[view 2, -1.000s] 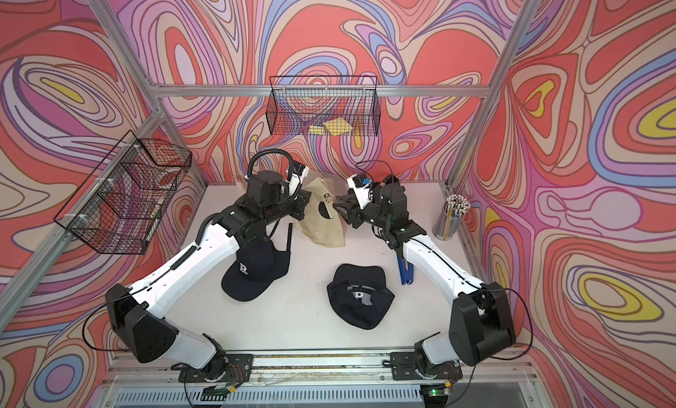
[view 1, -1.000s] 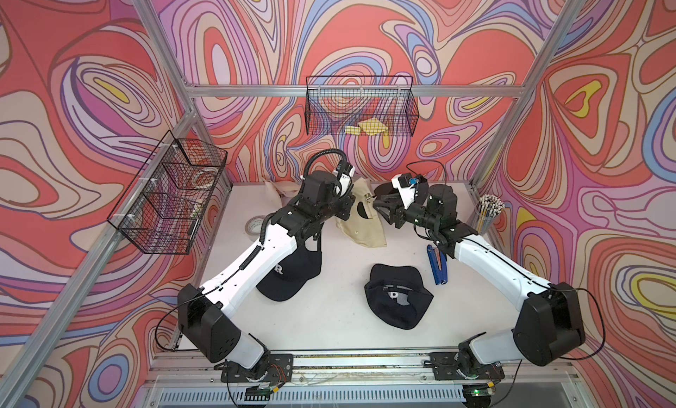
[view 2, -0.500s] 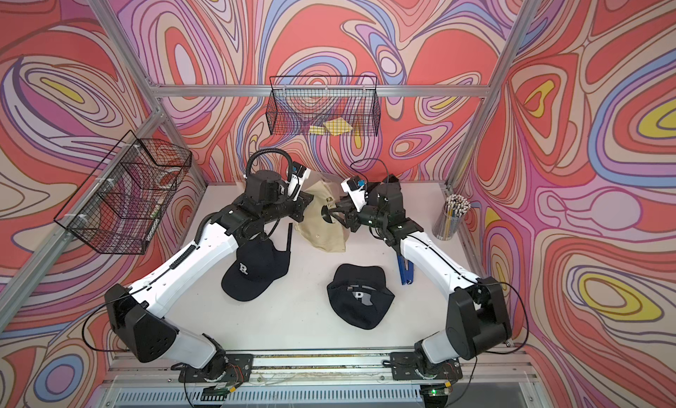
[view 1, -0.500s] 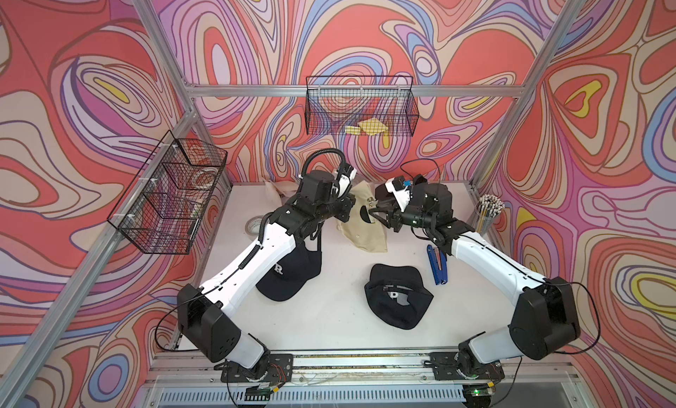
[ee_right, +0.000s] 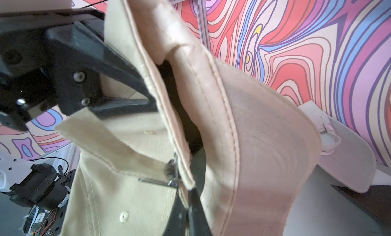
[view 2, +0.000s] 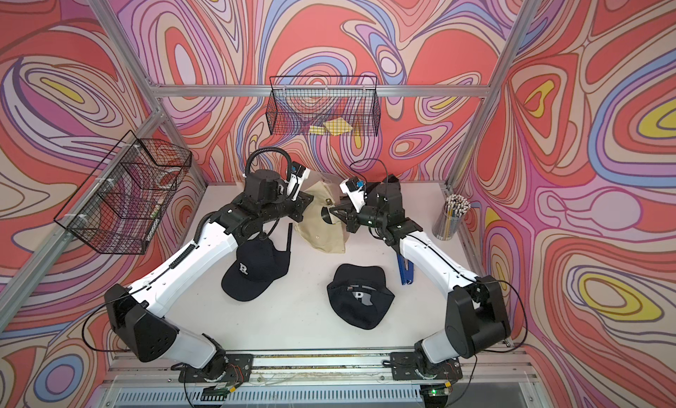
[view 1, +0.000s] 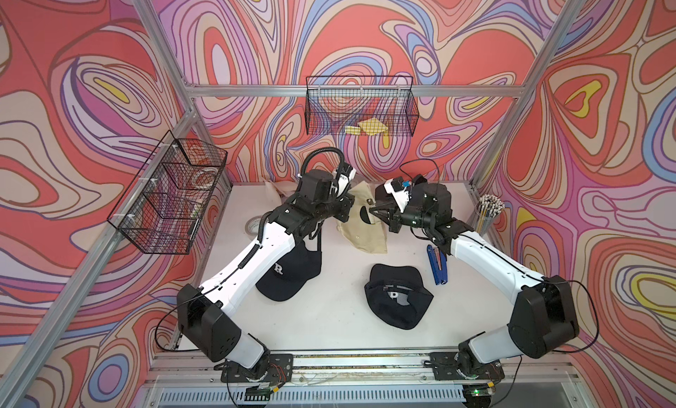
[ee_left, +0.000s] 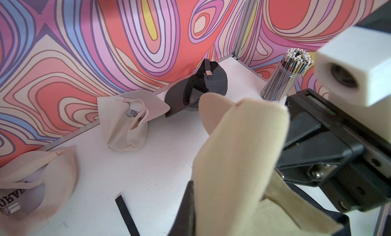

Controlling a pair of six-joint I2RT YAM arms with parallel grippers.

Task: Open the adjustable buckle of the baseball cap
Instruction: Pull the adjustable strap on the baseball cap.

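So the tan cap (view 1: 365, 228) hangs between both arms at the far middle, light and floppy. The right gripper (ee_right: 188, 194) is pinched closed on its band beside the metal buckle (ee_right: 167, 178). The left gripper (view 1: 345, 206), nearly closed. I'd pull the strap tail (ee_right: 110, 148).

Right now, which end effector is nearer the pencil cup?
Right. The right end effector meets the tan cap on the side toward the pencil cup; the left end effector is across the cap, farther away.
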